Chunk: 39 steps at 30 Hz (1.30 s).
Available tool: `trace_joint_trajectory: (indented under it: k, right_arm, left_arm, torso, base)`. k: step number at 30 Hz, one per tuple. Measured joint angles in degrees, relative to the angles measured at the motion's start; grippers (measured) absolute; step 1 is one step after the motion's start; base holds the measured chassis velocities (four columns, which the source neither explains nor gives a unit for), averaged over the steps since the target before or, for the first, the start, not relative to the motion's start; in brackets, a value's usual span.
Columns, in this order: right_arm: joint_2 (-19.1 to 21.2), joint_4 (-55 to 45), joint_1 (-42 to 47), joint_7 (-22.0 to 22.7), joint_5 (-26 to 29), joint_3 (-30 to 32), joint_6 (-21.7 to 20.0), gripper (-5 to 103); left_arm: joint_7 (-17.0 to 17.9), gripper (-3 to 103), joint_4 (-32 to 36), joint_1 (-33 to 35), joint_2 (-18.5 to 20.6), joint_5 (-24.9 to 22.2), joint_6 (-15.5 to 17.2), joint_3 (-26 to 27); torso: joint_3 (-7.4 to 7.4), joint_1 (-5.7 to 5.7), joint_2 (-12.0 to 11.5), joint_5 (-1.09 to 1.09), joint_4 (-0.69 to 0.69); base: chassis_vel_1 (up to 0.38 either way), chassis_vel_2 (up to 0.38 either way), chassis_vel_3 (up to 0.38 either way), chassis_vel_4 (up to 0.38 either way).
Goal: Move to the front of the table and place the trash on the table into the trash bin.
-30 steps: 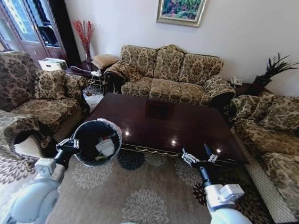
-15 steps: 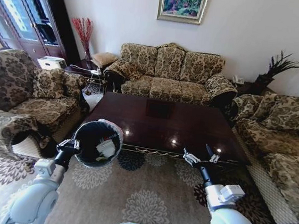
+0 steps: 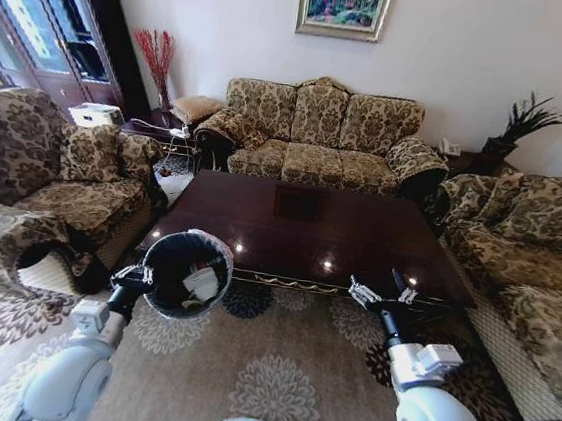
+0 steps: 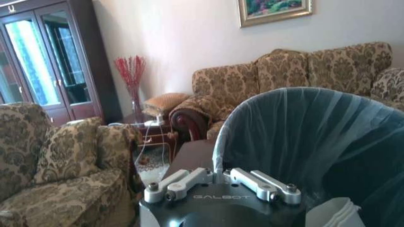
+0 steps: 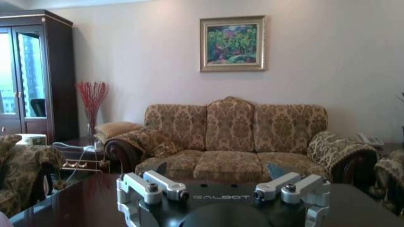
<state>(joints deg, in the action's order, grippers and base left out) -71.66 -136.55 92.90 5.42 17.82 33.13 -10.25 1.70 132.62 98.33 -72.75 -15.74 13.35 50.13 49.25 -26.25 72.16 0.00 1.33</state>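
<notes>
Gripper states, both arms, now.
Left gripper: shut on the bin, held up beside the table.
Right gripper: open, empty, at the table's near edge.

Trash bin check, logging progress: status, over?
Left tool shut on trash bin, white litter inside. Right tool open, empty, at table edge. Nothing in the way.

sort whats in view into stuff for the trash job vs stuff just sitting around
Job: table; trash bin held by left gripper; white trash inside the bin; right gripper, open, at the table's near edge.

Lying about: sofa, painting, red twigs, potted plant.
</notes>
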Motion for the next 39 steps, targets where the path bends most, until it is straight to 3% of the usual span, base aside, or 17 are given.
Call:
trace_joint_trajectory:
  k: [11,39]
  right_arm:
    - [-1.2,0.6,-0.2,-1.9,-1.0,0.8,0.7,100]
    - [-0.6,1.6,-0.5,-2.0,-2.5,-0.9,0.9,100]
  left_arm:
    - [-0.2,2,1.0,0.4,-0.2,0.8,-0.2,0.0]
    - [-0.6,2,1.1,0.9,-0.4,0.9,-0.4,0.9]
  torso:
    - [-2.04,1.71,-3.7,0.00,-0.01]
    - [-6.57,5.47,-12.0,0.00,0.00]
  base:
    - [0.000,0.000,0.000,0.000]
    - [0.024,0.023,-0.024,-0.020]
